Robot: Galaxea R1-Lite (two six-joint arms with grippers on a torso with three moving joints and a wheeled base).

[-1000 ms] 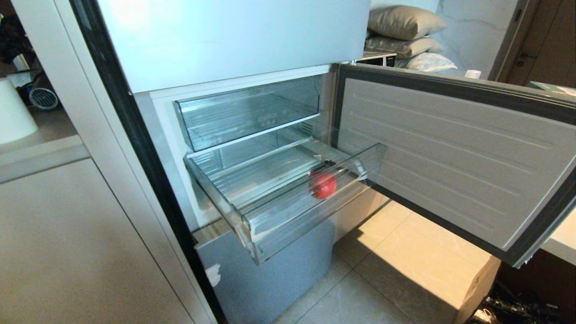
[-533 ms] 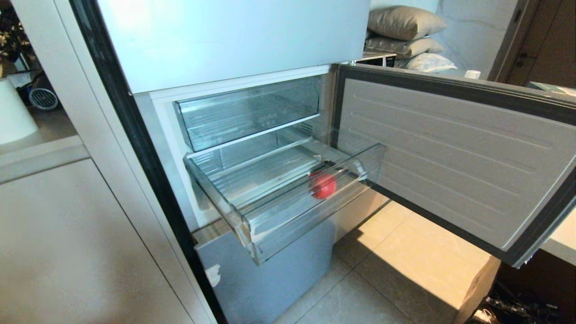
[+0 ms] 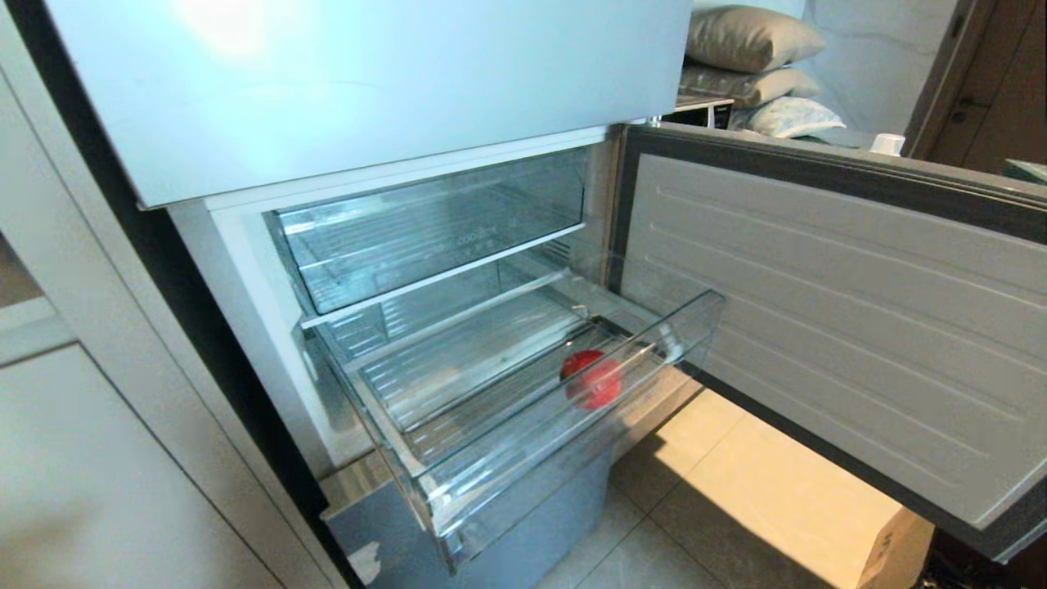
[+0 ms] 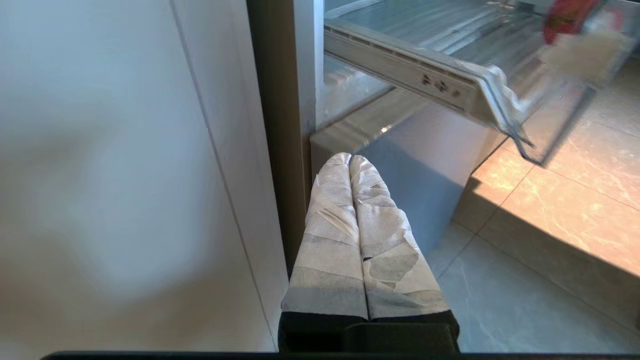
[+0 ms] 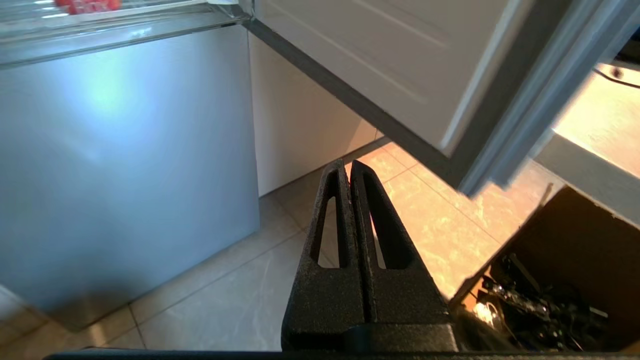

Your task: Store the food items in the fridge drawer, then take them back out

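Head view: fridge drawer (image 3: 523,458) pulled out, fruit (image 3: 593,381) near front edge; both pincers closed, empty, low.

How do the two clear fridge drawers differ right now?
The lower drawer is pulled well out; the upper drawer sits pushed in. The lower drawer holds one red fruit near its right front; the upper drawer looks empty. The upper drawer carries faint lettering on its front; none shows on the lower. Both are clear plastic.
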